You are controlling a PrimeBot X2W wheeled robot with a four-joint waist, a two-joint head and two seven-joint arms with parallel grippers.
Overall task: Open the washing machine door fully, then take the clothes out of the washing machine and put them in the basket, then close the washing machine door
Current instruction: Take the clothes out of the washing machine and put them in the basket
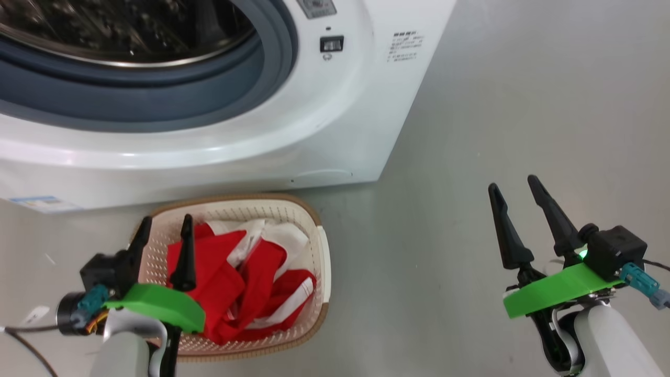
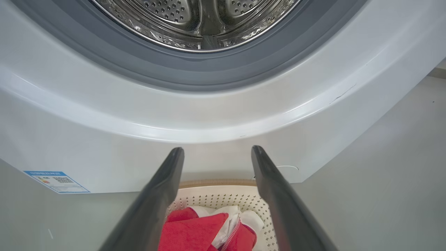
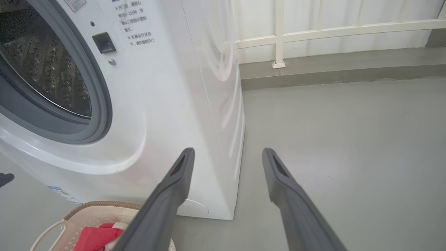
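The white washing machine [image 1: 335,131] stands with its mouth uncovered, showing the grey gasket [image 1: 209,99] and a bare steel drum [image 2: 198,21]; its door is out of view. On the floor in front sits the cream basket [image 1: 319,246], holding the red and white clothes [image 1: 251,283]. My left gripper [image 1: 165,225] hovers open over the basket's left side with nothing between its fingers. In the left wrist view the left gripper [image 2: 216,150] points at the machine's lower front, above the clothes [image 2: 195,232]. My right gripper [image 1: 514,184] stands open over bare floor to the right, empty.
Grey floor [image 1: 523,104] stretches to the right of the machine. A white railing [image 3: 334,31] and a low kerb run along the far side. A blue label [image 1: 39,203] marks the machine's lower left corner.
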